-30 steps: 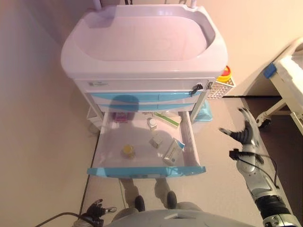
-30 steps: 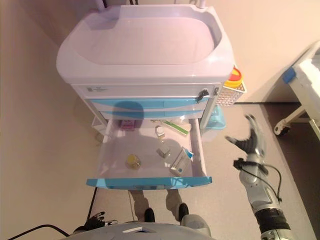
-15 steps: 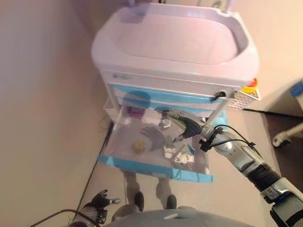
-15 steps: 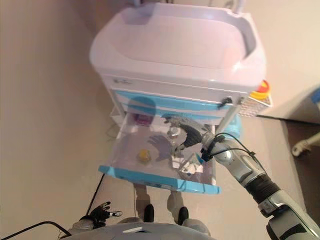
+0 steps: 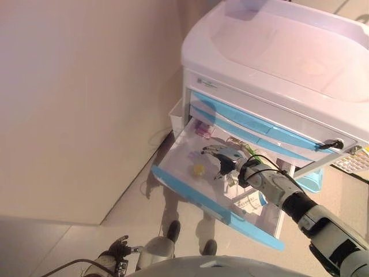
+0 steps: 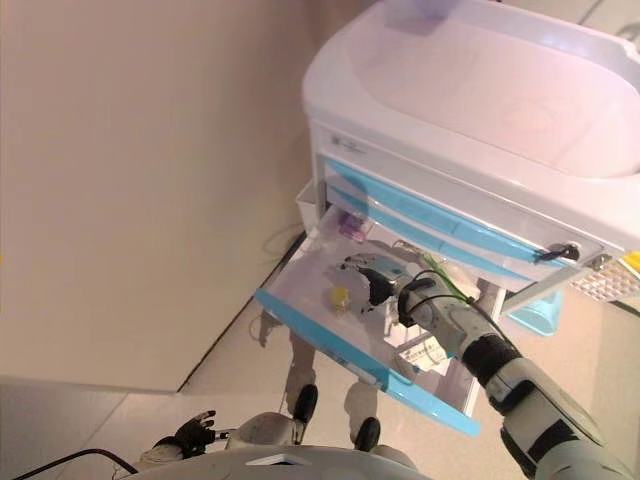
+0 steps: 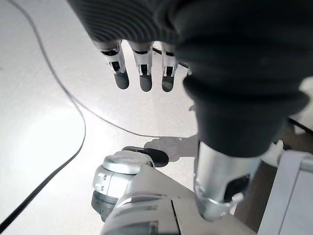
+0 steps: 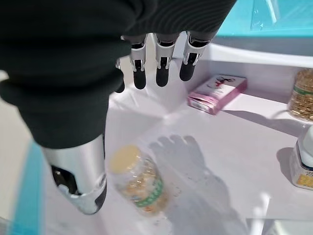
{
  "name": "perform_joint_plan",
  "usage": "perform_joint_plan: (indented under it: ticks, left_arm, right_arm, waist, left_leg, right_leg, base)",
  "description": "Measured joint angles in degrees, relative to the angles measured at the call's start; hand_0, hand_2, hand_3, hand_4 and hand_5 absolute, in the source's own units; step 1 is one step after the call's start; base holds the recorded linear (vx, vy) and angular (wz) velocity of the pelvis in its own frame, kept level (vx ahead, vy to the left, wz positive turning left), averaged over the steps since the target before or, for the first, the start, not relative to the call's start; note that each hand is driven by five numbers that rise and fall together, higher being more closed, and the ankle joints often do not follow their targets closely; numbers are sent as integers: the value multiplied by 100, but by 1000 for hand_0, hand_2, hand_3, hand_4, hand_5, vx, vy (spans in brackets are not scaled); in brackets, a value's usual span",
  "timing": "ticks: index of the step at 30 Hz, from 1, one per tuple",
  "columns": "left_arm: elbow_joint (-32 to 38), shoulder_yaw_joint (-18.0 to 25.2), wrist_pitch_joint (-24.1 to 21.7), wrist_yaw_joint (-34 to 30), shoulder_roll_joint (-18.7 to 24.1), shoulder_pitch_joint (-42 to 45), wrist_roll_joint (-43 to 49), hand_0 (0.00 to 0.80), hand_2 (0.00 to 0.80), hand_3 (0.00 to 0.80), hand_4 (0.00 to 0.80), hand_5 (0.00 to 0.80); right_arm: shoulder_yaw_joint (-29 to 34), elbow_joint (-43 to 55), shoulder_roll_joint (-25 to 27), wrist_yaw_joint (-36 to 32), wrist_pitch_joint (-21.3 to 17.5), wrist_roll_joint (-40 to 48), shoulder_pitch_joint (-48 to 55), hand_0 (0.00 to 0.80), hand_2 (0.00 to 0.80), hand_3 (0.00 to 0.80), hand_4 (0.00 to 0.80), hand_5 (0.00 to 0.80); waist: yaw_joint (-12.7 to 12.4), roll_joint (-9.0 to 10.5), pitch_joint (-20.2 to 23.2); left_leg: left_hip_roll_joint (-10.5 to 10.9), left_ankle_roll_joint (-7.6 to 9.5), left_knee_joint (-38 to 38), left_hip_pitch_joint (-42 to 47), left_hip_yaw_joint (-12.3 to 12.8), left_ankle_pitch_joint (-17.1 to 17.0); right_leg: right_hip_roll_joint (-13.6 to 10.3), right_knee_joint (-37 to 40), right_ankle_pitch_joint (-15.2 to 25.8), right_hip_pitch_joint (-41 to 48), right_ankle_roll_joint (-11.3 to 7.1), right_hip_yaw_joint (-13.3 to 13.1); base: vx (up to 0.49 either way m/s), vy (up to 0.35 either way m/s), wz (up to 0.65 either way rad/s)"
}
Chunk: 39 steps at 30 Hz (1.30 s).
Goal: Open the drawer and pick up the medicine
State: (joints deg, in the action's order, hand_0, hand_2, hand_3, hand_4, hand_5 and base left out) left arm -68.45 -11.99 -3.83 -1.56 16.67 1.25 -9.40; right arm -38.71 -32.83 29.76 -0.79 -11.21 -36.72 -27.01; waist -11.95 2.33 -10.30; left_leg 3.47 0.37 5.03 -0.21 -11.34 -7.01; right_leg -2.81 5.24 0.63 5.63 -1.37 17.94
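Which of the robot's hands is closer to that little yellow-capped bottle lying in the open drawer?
The right hand. It hovers open just above the bottle inside the drawer. The left hand hangs far below, over the floor.

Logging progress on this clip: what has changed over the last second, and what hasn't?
The right hand swung from open air right of the cart into the open drawer, and now hovers open above the lying yellow-capped bottle, holding nothing. The camera view also shifted. The drawer stays open, the pink box stays put, and the left hand stays idle, low over the floor.
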Motion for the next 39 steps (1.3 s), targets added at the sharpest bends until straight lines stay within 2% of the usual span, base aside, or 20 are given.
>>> perform_joint_plan:
  ticks: [5,11,19,39]
  left_arm:
    - [4,1,-15,-32,6,85,8,0,0,0,0,0]
    - [8,-4,-31,-56,1,128,15,0,0,0,0,0]
    - [30,-128,-145,-63,8,-17,53,0,0,0,0,0]
    - [24,-185,-254,-64,15,-8,55,0,0,0,0,0]
  right_arm:
    - [-3,-624,-331,226,167,-174,-150,0,0,0,0,0]
    - [-20,-1125,-658,352,256,-240,-294,0,0,0,0,0]
    - [-107,-1625,-873,441,348,-410,-322,0,0,0,0,0]
    - [-158,-2206,-1007,573,522,-794,-305,0,0,0,0,0]
  waist:
    - [-326,-37,-44]
    - [-496,-61,-58]
    - [-583,-60,-58]
    - [-622,-55,-55]
  left_leg:
    - [30,-32,-1,-64,-185,-46]
    - [70,-25,-2,-62,-327,-64]
    - [96,-14,-3,-66,-427,-79]
    - [112,-13,-80,-148,-451,-79]
  right_leg:
    - [-6,-1,-41,10,13,184]
    - [-30,-1,-81,68,-7,332]
    - [-43,-1,-104,95,-22,452]
    - [-45,-2,-101,62,-17,460]
  base:
    - [19,-19,23]
    - [27,1,14]
    - [38,15,7]
    - [2,1,0]
